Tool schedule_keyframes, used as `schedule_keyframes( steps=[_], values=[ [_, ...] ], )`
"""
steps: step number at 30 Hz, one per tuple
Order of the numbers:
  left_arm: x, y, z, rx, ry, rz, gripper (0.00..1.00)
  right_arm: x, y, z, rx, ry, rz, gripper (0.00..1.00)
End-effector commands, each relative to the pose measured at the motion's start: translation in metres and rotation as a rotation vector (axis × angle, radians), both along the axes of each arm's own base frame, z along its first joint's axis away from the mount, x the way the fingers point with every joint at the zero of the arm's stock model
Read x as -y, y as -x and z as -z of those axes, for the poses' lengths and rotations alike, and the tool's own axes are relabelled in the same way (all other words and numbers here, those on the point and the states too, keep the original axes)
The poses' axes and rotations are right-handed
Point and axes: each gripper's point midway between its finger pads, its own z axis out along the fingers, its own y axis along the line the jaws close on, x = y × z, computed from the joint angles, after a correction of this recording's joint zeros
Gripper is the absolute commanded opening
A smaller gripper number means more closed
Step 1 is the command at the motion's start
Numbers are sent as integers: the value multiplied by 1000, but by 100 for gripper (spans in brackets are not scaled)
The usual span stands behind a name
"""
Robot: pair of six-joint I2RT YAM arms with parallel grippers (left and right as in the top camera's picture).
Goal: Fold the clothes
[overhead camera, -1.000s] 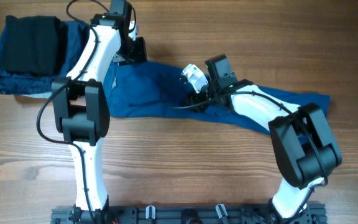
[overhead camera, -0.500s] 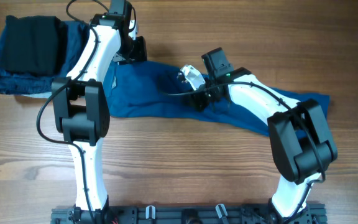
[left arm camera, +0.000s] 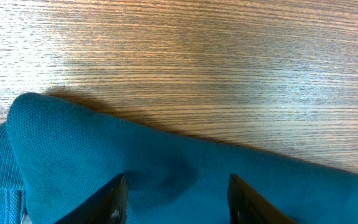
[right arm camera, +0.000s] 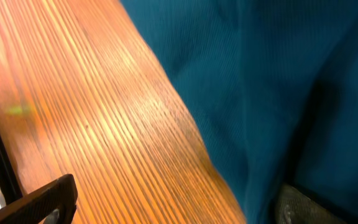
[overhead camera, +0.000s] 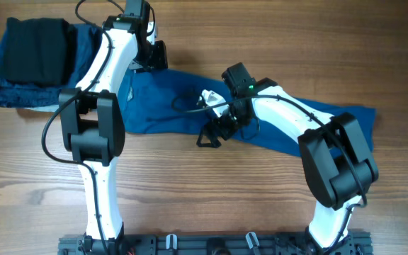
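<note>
The blue polo shirt (overhead camera: 168,103) lies as a long rumpled band across the middle of the wooden table (overhead camera: 211,191). My left gripper (overhead camera: 154,59) sits at the shirt's far left corner. In the left wrist view its jaws (left arm camera: 180,200) stand apart with flat cloth (left arm camera: 92,149) under and between them, and no fold is pinched. My right gripper (overhead camera: 214,132) is at the shirt's near edge, wide open. In the right wrist view (right arm camera: 182,205) one finger (right arm camera: 51,196) is over bare wood and the other (right arm camera: 309,205) is over the cloth (right arm camera: 278,74).
A black folded garment (overhead camera: 37,46) rests on darker blue folded pieces (overhead camera: 16,93) at the far left corner. A black rail (overhead camera: 211,245) runs along the table's front edge, where both arm bases stand.
My right gripper has moved from the middle of the shirt toward its near edge and now stands wide open across that edge. The left arm has not moved.
</note>
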Motion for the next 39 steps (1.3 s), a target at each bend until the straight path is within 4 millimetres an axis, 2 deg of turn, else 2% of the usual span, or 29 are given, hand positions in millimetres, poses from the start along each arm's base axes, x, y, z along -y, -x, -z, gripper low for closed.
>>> schedule_keyframes(
  steps=[1, 3, 4, 6, 7, 9, 10, 11, 13, 15, 16, 17, 20, 22, 24, 25, 26, 28, 32, 34, 36, 39],
  values=[
    [1, -14, -39, 97, 3, 6, 52, 4, -41, -54, 115, 2, 69, 99],
    [14, -9, -68, 141, 22, 31, 52, 60, -73, -74, 150, 204, 315, 99],
    [25, -4, -73, 138, 42, 54, 52, 89, -78, -79, 137, 269, 404, 100],
    [46, 5, -69, 115, 54, 96, 46, 142, -76, -76, 55, 359, 551, 100],
    [58, 10, -66, 104, 53, 121, 46, 188, -71, -72, -17, 418, 649, 100],
    [80, 18, -64, 100, 51, 166, 46, 257, -65, -69, -72, 515, 798, 100],
    [85, 20, -64, 99, 51, 176, 47, 277, -64, -68, -91, 531, 874, 99],
    [91, 23, -64, 97, 51, 189, 47, 305, -62, -68, -116, 537, 965, 98],
    [94, 28, -62, 78, 48, 197, 47, 348, -55, -68, -161, 526, 1125, 93],
    [92, 36, -59, 44, 40, 198, 49, 377, -51, -69, -201, 463, 1251, 79],
    [91, 39, -58, 32, 37, 198, 50, 390, -51, -70, -216, 394, 1301, 75],
    [91, 40, -57, 29, 36, 198, 50, 397, -51, -70, -230, 340, 1334, 72],
    [90, 42, -57, 19, 34, 198, 51, 422, -42, -61, -283, 282, 1403, 72],
    [89, 45, -56, 7, 31, 198, 53, 419, -41, -47, -331, 199, 1373, 71],
    [88, 47, -55, -4, 28, 198, 53, 420, -39, -26, -368, 198, 1371, 70],
    [87, 48, -55, -8, 25, 197, 53, 419, -38, -15, -393, 201, 1358, 65],
    [82, 49, -53, -14, -3, 191, 54, 415, -37, -5, -416, 184, 1329, 56],
    [76, 52, -52, -29, -34, 184, 54, 418, -34, 2, -441, 172, 1329, 53],
    [75, 54, -51, -36, -35, 184, 54, 431, -35, 0, -390, 116, 1322, 54],
    [75, 54, -51, -35, -35, 184, 54, 434, -44, -4, -336, 52, 1307, 61],
    [75, 54, -51, -35, -35, 184, 54, 437, -45, -3, -319, 63, 1305, 72],
    [75, 54, -51, -35, -35, 184, 56, 440, -47, -3, -289, 69, 1286, 71]
  ],
)
